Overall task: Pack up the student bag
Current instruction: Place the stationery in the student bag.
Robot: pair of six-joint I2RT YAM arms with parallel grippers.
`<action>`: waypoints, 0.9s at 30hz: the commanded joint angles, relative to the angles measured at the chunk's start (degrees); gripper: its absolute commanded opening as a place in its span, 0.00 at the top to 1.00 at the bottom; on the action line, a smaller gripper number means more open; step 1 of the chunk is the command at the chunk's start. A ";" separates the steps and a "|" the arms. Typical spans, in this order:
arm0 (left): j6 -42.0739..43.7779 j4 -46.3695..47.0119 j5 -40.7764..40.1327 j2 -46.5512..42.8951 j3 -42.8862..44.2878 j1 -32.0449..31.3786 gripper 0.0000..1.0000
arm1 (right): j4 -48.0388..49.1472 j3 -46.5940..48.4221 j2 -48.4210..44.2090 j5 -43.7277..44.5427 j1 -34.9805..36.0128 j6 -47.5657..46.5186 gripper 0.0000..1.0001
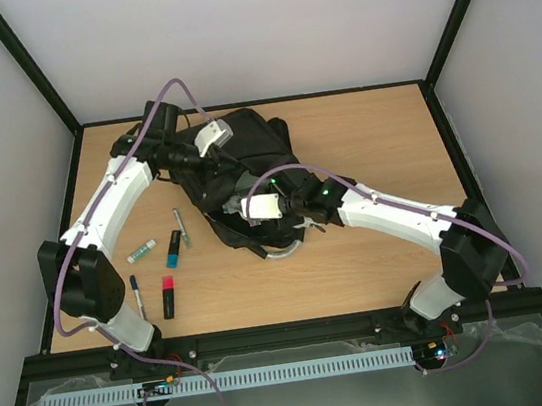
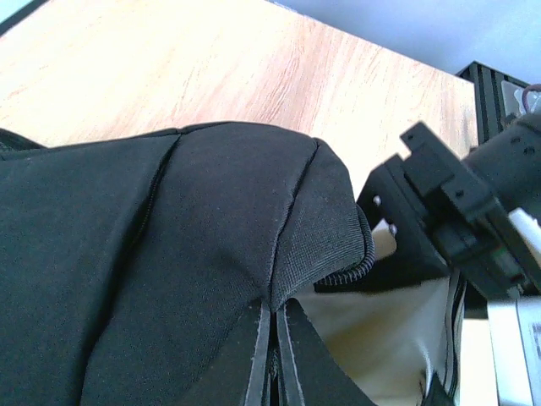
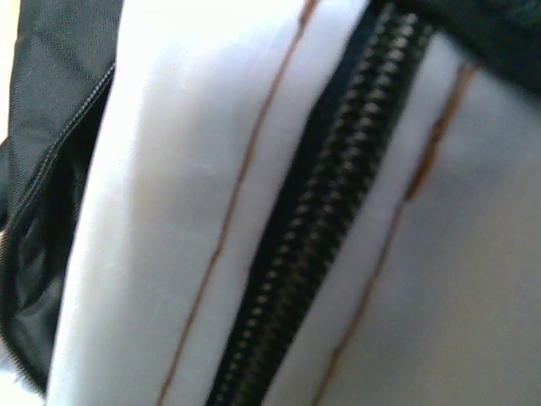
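Observation:
The student bag (image 1: 249,151) is a large black backpack lying at the table's middle back, its silver-grey handle loop (image 1: 285,251) toward the front. My left gripper (image 1: 226,141) is over its top edge, and in the left wrist view it (image 2: 276,351) is shut on a fold of the black fabric (image 2: 211,220), lifting the flap off the pale lining (image 2: 385,334). My right gripper (image 1: 243,207) reaches into the bag's opening. Its wrist view shows pale lining and a black zip (image 3: 325,211), with no fingers in sight.
Left of the bag on the wooden table (image 1: 374,148) lie a white tube with a green cap (image 1: 142,251), a blue marker (image 1: 173,249), a thin pen (image 1: 181,226), a red marker (image 1: 169,298) and a blue pen (image 1: 137,295). Black frame rails edge the table.

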 commanded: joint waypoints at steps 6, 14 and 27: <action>-0.23 0.10 8.72 1.58 5.44 1.31 0.97 | 10.53 6.45 4.93 0.93 1.82 -11.53 0.99; 0.77 -2.41 9.89 2.55 7.02 1.50 0.98 | 13.21 9.64 8.97 1.94 1.89 -15.80 0.99; 4.04 -10.25 14.37 5.17 12.48 1.91 0.98 | 24.23 7.92 10.94 6.16 1.91 -24.52 0.99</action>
